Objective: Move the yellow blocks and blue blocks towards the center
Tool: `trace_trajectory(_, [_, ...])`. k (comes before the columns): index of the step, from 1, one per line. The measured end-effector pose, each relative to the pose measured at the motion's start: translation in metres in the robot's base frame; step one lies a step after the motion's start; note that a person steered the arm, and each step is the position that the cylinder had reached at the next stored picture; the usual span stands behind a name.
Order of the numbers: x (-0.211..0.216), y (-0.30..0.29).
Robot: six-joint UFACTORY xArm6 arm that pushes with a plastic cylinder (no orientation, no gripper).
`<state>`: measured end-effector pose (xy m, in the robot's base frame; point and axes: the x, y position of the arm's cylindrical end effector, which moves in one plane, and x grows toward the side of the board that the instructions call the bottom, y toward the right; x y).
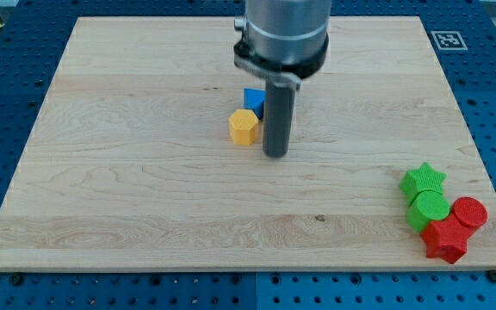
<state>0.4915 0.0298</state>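
while the arm hangs over the board, this is how things stand.
my tip: the rod's lower end sits on the wooden board, just right of the yellow hexagonal block. there are no jaws to open or shut, and it holds nothing; whether it touches the yellow block i cannot tell.
blue block: just behind the yellow one, toward the view's top, looking in contact with it; the rod hides part of its right side, so its shape is unclear.
task blocks: both lie near the board's middle, so the job looks close to done.
doing it well: i'd judge only short, slow nudges are wanted, pushing through each block's centre so it doesn't spin away.
others: well right and below the yellow block, a cluster: green star, green cylinder, red cylinder, red block. best left alone.
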Motion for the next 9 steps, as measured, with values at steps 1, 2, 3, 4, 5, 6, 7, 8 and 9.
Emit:
trace_trajectory(1, [0.01, -0.019])
trace_trajectory(2, [-0.021, -0.04])
trace_trajectory(3, [-0.043, -0.043])
trace_trajectory(4, [-0.056, -0.043])
trace_trajectory(5, [-0.074, -0.043])
trace_trajectory(6, [-0.08, -0.043])
trace_trajectory(7, [-0.08, -0.058])
trace_trajectory(8, [-0.079, -0.11])
trace_trajectory(9, [-0.084, -0.127])
